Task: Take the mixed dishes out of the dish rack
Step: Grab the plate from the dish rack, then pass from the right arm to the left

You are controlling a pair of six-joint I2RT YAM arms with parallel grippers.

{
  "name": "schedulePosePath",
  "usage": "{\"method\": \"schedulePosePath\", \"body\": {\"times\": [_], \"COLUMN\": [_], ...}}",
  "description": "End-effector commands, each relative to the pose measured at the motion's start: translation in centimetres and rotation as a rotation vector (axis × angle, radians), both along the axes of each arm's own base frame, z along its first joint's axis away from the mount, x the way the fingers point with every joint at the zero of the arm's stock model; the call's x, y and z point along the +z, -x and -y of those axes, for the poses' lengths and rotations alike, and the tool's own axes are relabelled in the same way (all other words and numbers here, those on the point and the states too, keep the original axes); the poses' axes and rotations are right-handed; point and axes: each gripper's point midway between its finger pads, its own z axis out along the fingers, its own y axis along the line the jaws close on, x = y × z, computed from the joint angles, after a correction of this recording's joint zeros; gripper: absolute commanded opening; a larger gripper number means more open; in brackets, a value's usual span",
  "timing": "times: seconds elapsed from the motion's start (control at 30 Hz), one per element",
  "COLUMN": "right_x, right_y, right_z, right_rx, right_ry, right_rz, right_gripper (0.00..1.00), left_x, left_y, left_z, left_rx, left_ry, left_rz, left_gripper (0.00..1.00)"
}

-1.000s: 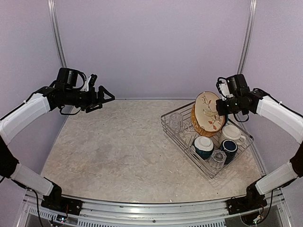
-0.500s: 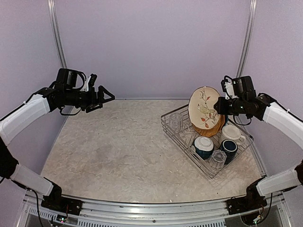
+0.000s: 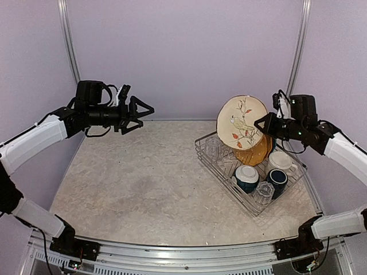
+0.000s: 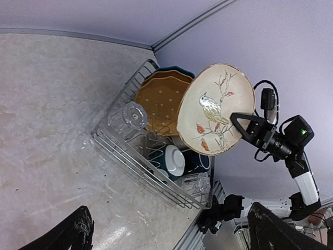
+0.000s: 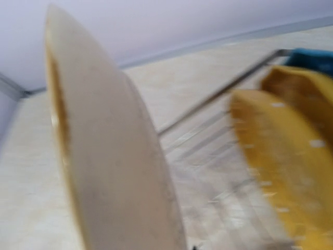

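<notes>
My right gripper (image 3: 263, 124) is shut on the right rim of the cream floral plate (image 3: 242, 121) and holds it upright in the air above the dish rack (image 3: 229, 192). The plate fills the left half of the right wrist view, nearly edge-on (image 5: 114, 156), hiding the fingers. In the rack stand the orange plates (image 3: 259, 152), with the blue plate's edge (image 4: 174, 69) behind them. The rack also holds two clear glasses (image 3: 213, 148) (image 3: 264, 192), the teal bowl (image 3: 247, 177), the navy mug (image 3: 277, 179) and the cream mug (image 3: 281, 162). My left gripper (image 3: 144, 112) is open and empty, high over the table's far left.
The rack sits at an angle on the right of the marbled table (image 3: 143, 183), close to the right wall. Metal frame posts (image 3: 69, 46) stand in the back corners. The left wrist view looks across at the rack (image 4: 119, 140) and the raised plate (image 4: 216, 109).
My right gripper has lifted the cream floral plate up and left out of the rack. My left arm has swung right and a little toward the rack, its gripper still open.
</notes>
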Motion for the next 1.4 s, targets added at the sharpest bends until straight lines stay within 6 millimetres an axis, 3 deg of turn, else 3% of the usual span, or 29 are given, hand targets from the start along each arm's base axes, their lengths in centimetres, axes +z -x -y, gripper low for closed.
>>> {"method": "schedulePosePath", "body": {"times": [0.0, 0.13, 0.23, 0.4, 0.5, 0.57, 0.93, 1.13, 1.37], "right_x": [6.9, 6.7, 6.7, 6.0, 5.7, 5.7, 4.8, 4.7, 4.3], "right_y": [1.6, 2.3, 2.9, 3.0, 3.2, 3.4, 3.8, 4.0, 4.0], "right_z": [-3.7, -5.3, -5.9, -6.4, -6.6, -6.7, -6.7, -6.8, -6.9], "right_rx": [0.2, 0.291, 0.33, 0.356, 0.367, 0.376, 0.371, 0.381, 0.385], "right_ry": [-0.275, -0.365, -0.433, -0.458, -0.468, -0.479, -0.467, -0.468, -0.473], "right_rz": [0.194, 0.174, 0.174, 0.153, 0.144, 0.143, 0.119, 0.121, 0.11], "right_gripper": [0.0, 0.0, 0.0, 0.0, 0.0, 0.0, 0.0, 0.0, 0.0], "left_x": [2.3, 3.0, 2.0, -0.5, -0.8, -1.1, -0.6, -0.6, -0.9], "left_y": [0.2, 0.1, 0.2, 0.1, 0.7, 0.6, -0.6, -0.9, -1.1], "left_z": [5.1, 9.3, 12.2, 15.0, 16.5, 17.1, 18.9, 19.2, 19.7], "left_rx": [-0.127, -0.221, -0.281, -0.317, -0.355, -0.352, -0.344, -0.336, -0.336], "left_ry": [0.185, 0.247, 0.265, 0.25, 0.252, 0.24, 0.237, 0.225, 0.21], "left_rz": [-0.023, -0.061, -0.1, -0.17, -0.164, -0.155, -0.137, -0.133, -0.133], "left_gripper": [0.99, 0.98, 0.96, 0.94, 0.88, 0.84, 0.34, 0.27, 0.31]}}
